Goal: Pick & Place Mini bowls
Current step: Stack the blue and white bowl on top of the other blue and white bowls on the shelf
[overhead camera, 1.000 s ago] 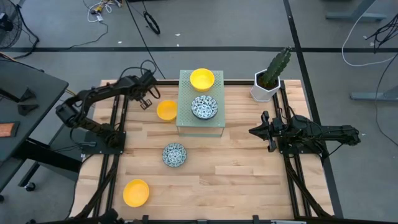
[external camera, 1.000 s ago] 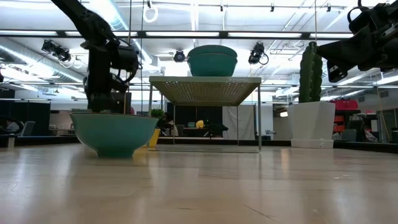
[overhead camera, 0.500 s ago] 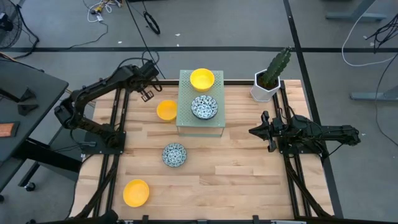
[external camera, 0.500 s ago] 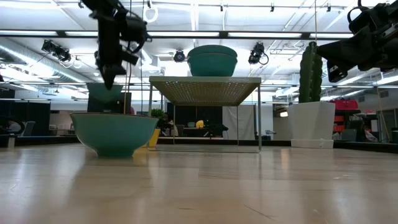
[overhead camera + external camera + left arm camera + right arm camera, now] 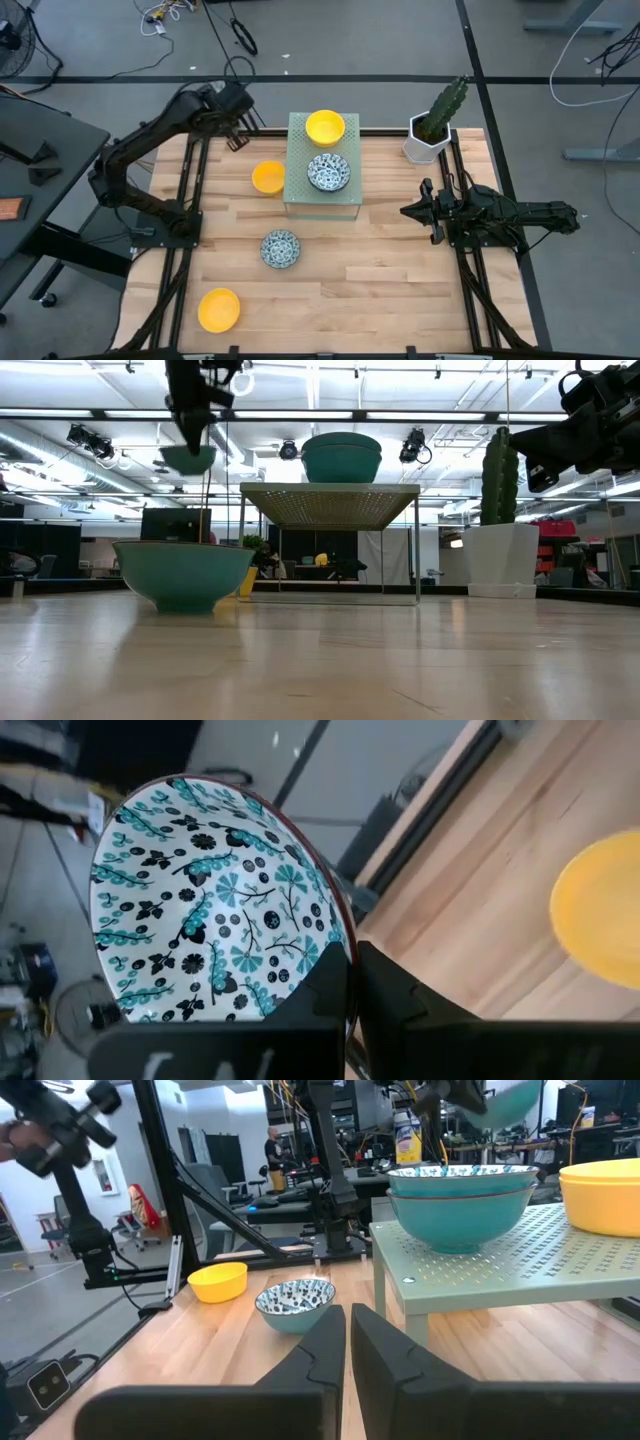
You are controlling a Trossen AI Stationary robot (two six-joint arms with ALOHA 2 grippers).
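Your left gripper [image 5: 350, 982] is up off the table right now, out past the far-left corner – roughly 10 o'clock from the middle of the table [image 5: 380, 270] in the overhead shot. It's pinching the rim of a blue-patterned mini bowl [image 5: 215, 905], fingers pressed tight on the edge, and the bowl hangs tilted on its side in the wrist camera. In the low view you can see that same bowl in the air, higher than the rack top.

The rest of the mini bowls you can see:
- a yellow bowl [image 5: 325, 127] on the far end of the pale green perforated rack [image 5: 300, 205], about 12 o'clock
- a patterned bowl [image 5: 328, 172] on the rack just nearer than that one; in the right wrist view it looks like two nested together
- a yellow bowl on the wood [image 5: 268, 178] just beside the rack's left edge, around 10 o'clock
- a patterned bowl on the wood [image 5: 280, 248] near the rack's front-left corner, about 9 o'clock
- a lone yellow bowl [image 5: 218, 309] well apart at the near-left, toward 7 o'clock

Your right gripper [image 5: 347, 1332] is parked at 3 o'clock, raised off the table, fingers pressed together on nothing – it's pointing toward the rack. The cactus in its white pot [image 5: 432, 135] sits at the far-right corner, about 1 o'clock.
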